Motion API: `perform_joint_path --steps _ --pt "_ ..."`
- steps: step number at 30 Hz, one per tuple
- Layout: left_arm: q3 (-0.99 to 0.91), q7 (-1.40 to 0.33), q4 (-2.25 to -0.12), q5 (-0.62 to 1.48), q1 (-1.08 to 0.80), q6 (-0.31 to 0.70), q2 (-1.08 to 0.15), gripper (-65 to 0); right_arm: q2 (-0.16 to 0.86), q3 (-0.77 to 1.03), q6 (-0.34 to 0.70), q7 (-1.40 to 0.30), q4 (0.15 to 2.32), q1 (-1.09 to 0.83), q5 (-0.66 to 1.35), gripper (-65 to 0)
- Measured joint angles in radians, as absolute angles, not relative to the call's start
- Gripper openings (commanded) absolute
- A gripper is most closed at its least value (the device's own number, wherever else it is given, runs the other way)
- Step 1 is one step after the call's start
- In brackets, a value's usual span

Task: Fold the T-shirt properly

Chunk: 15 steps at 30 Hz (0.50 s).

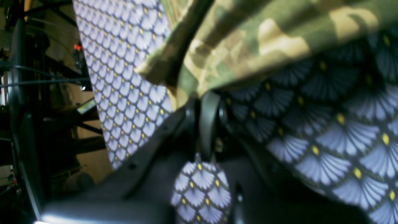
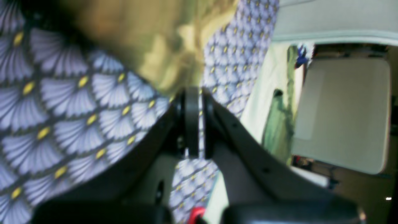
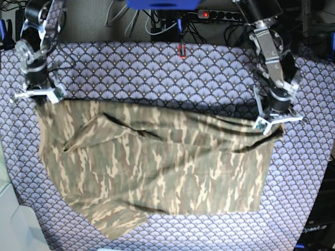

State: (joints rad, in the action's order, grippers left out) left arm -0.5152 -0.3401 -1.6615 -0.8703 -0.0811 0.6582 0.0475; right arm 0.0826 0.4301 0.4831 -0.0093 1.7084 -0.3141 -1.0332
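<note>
Two grippers are pinching the T-shirt (image 3: 157, 167) at its far corners. Nearest the base camera, the shirt's lower hem is lying loose on the tablecloth (image 3: 157, 68), with one flap trailing toward the front edge. Farther back, the camouflage cloth is spreading flat and wrinkled between the two arms. Beyond that, the left gripper (image 3: 272, 124) is holding its fingers (image 1: 207, 118) pressed together on the shirt's edge; the fabric is rising just past the fingertips in the left wrist view. Opposite it, the right gripper (image 3: 39, 97) is likewise keeping its fingers (image 2: 191, 118) clamped on the other corner, blurred cloth bunching just ahead of the fingertips.
</note>
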Motion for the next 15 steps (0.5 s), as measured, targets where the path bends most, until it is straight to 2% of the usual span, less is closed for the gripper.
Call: perform_joint_path --steps 9,15 --pt "-0.517 -0.218 -1.656 -0.874 -0.197 0.651 0.050 -65.0 0.080 0.490 0.486 -0.002 1.709 -0.400 -0.934 -65.0" --pt "-0.535 -0.194 -1.642 -0.872 -0.187 0.648 0.051 -65.0 0.030 0.535 0.483 0.094 1.710 -0.422 -0.934 -65.0"
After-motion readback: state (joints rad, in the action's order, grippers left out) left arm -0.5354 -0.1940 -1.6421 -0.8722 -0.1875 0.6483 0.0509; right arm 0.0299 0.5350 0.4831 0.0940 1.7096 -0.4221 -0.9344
